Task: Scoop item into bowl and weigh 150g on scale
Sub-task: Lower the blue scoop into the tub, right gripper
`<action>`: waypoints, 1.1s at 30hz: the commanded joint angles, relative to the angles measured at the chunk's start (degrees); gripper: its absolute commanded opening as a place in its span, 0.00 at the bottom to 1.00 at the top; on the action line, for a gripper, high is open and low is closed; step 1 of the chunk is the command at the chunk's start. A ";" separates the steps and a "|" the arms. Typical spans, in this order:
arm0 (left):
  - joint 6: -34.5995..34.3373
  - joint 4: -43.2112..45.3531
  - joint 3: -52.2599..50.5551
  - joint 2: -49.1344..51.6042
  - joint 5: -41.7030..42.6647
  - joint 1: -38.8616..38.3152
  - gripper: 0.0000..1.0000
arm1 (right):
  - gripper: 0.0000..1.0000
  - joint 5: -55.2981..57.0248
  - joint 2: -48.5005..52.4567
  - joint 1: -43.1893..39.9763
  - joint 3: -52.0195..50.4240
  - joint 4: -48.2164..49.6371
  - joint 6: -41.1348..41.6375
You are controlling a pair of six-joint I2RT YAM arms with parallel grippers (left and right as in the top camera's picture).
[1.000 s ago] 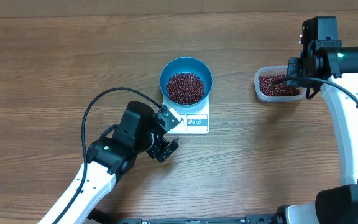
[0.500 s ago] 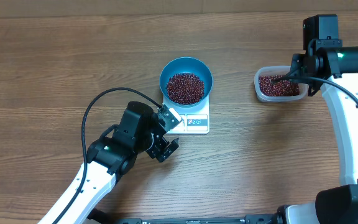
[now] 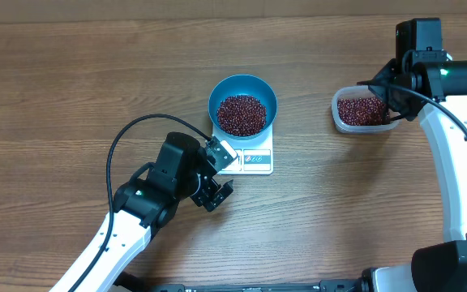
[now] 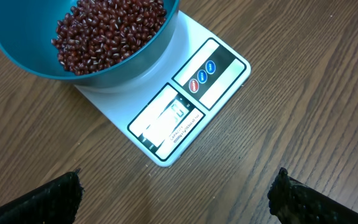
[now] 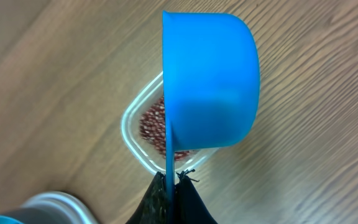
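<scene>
The bright blue bowl (image 3: 242, 88) stands on the white scale (image 3: 254, 160), filled with red-brown beans (image 3: 242, 114). In the left wrist view the bowl (image 4: 129, 59) and the scale's display (image 4: 166, 119) lie just ahead. My left gripper (image 4: 179, 199) is wide open over bare wood, near the scale's front left corner (image 3: 225, 172). My right gripper (image 5: 169, 182) is shut on the thin handle of a small blue scoop (image 5: 210, 81). The scoop hangs turned on edge above the clear tub of beans (image 5: 153, 124); its inside is hidden. In the overhead view this gripper (image 3: 386, 96) sits at the tub's (image 3: 363, 112) right end.
A black cable (image 3: 136, 130) loops over the table from the left arm. Bare wood lies between the scale and the tub. A grey round shape (image 5: 48, 208) shows at the bottom left of the right wrist view.
The right gripper has turned the scoop above the beans in the tub. The left arm, bowl and scale have not moved.
</scene>
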 commanded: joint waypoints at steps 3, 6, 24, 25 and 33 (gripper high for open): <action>0.87 0.20 -0.35 -0.55 0.85 0.31 1.00 | 0.04 -0.70 -0.11 0.04 -1.01 2.05 9.68; 0.85 0.20 -0.35 -0.55 0.85 0.31 0.99 | 0.04 -1.66 1.27 0.04 -2.51 3.41 11.32; 0.85 0.20 -0.35 -0.55 0.85 0.31 1.00 | 0.04 -10.05 9.86 0.07 -4.35 8.04 11.43; 0.85 0.20 -0.35 -0.55 0.87 0.31 0.99 | 0.04 -10.40 9.94 0.07 -4.35 8.02 11.43; 0.85 0.20 -0.35 -0.55 0.87 0.31 0.99 | 0.19 -10.64 10.03 0.07 -4.35 8.17 11.43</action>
